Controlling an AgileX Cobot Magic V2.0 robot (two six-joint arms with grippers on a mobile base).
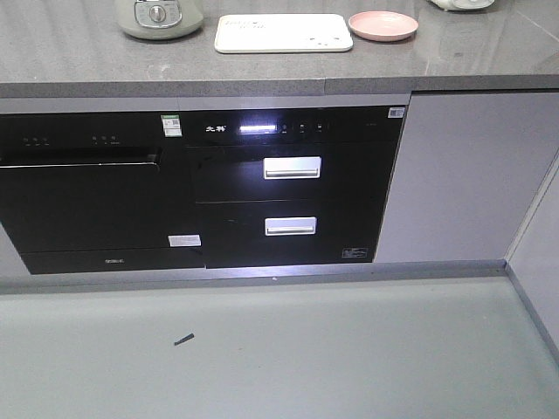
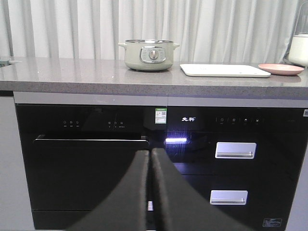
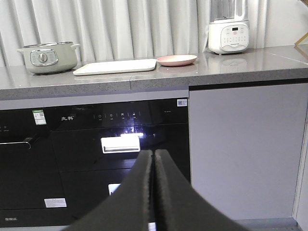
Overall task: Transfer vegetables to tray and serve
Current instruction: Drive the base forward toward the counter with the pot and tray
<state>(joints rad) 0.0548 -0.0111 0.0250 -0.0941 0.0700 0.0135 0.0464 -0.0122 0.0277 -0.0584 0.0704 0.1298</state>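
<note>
Cream-white rectangular tray [image 1: 284, 33], print too faint to read, on grey stone counter [image 1: 87, 52]. Right of tray, round pink plate [image 1: 383, 25]; left, pale green pot [image 1: 159, 17]. Below tray, black glass appliance [image 1: 288, 201] with white logo [image 1: 214, 129], green label [image 1: 170, 127]. Left pincer [image 2: 150, 153] and right pincer [image 3: 154, 153] pressed together.

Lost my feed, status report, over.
Left end effector and right end effector shut, empty. Tray bare on counter, between pot and pink plate. Vegetables not in view.

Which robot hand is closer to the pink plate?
Right, I think. The right gripper faces the pink plate nearly head-on, below it; the left gripper sits farther left, with the plate off to its right.
</note>
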